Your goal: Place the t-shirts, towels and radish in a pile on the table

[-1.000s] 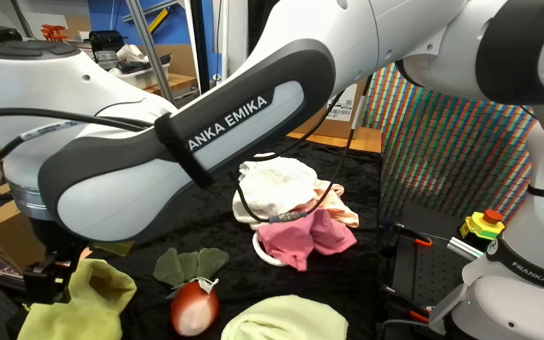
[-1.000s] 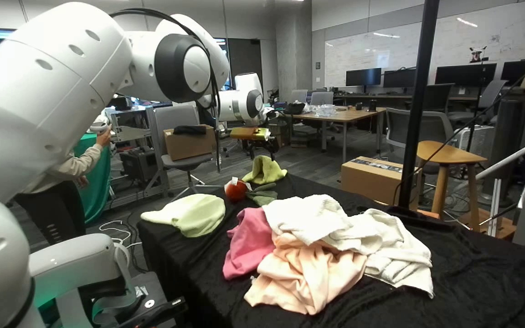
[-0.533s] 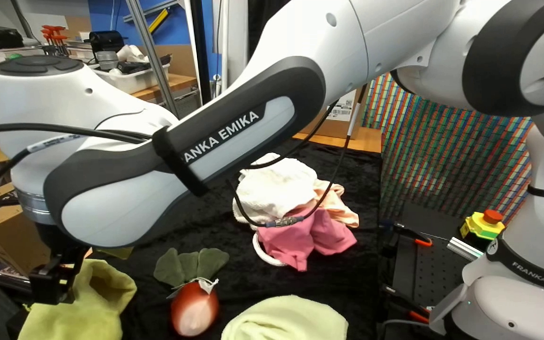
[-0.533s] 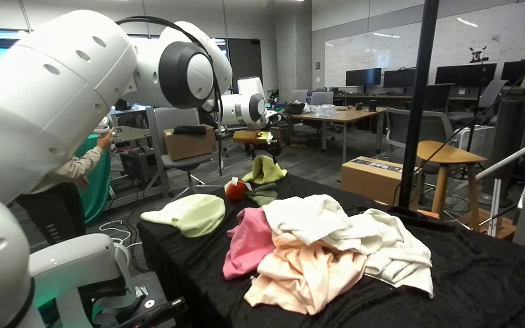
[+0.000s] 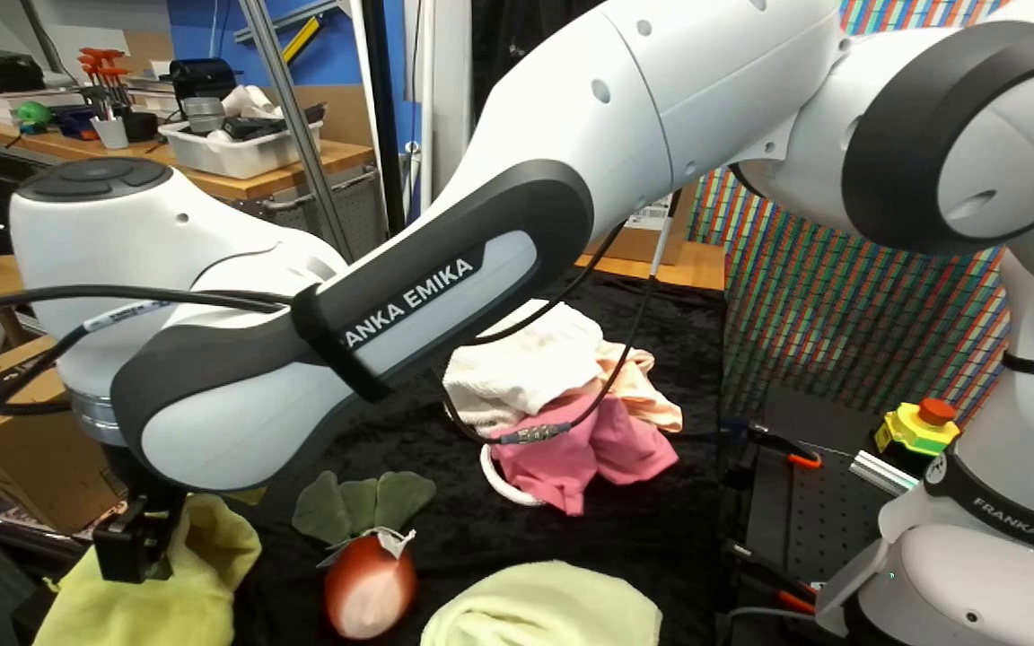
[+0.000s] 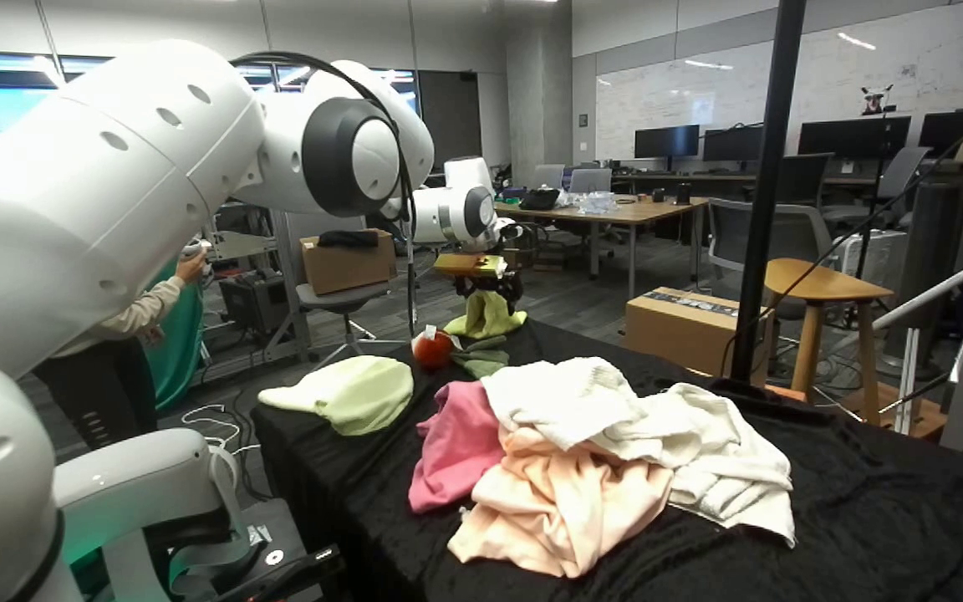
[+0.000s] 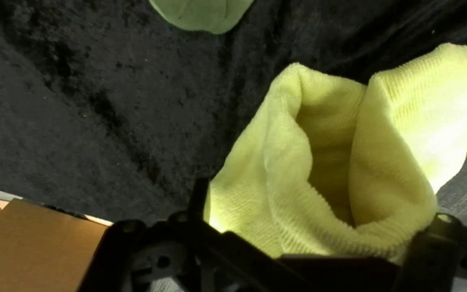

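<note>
The yellow-green cloth (image 7: 375, 170) lies right below my gripper (image 7: 321, 204), its folded hollow showing between the jaws, which stand wide apart, unclenched. Whether they touch the fabric I can't tell; its lower part vanishes behind the gripper's dark body in the wrist view, and in an exterior view the bottom edge crops it. Near the tool, between it and the pale green cloth (image 6: 364, 393), is the plush radish (image 5: 371, 588) – my wrist view gives me only a clipped green leaf (image 7: 207, 14). Well apart from the gripper, the pink cloth (image 6: 456, 451), white cloth (image 6: 569, 401) and peach cloth (image 6: 561, 506) lie bunched together on the black-covered table (image 6: 849, 502); I can't make out whether the white is one piece or two. The arm (image 5: 445, 287) and a cable (image 5: 533, 434) cover part of that heap in an exterior view, where a white curved edge (image 5: 499, 484) beside the pink is too little to identify. Behind the gripper, the arm hides part of a cardboard box (image 5: 41, 449) – and the left edge of that view trims it further
</note>
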Robot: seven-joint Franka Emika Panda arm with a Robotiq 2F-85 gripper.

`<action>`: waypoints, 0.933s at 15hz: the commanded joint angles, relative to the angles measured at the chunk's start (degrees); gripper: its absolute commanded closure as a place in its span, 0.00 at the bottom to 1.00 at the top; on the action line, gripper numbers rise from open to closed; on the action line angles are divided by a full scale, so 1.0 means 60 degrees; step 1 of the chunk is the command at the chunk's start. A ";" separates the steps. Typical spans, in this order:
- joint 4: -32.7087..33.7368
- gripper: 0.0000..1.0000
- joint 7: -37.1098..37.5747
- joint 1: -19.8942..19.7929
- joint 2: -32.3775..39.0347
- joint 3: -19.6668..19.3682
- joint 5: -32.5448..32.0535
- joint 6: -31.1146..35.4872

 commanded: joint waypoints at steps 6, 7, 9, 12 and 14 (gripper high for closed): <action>0.0928 0.65 -0.0099 -0.0054 0.0427 -0.0052 0.0120 -0.0843; 0.0983 0.72 -0.0108 -0.0074 0.0421 -0.0043 0.0133 -0.0923; 0.1082 0.88 -0.0119 -0.0107 0.0405 -0.0051 0.0119 -0.1082; 0.1162 0.97 -0.0134 -0.0161 0.0261 -0.0039 0.0112 -0.1245; 0.1089 0.94 -0.0164 -0.0183 0.0005 -0.0027 0.0075 -0.1258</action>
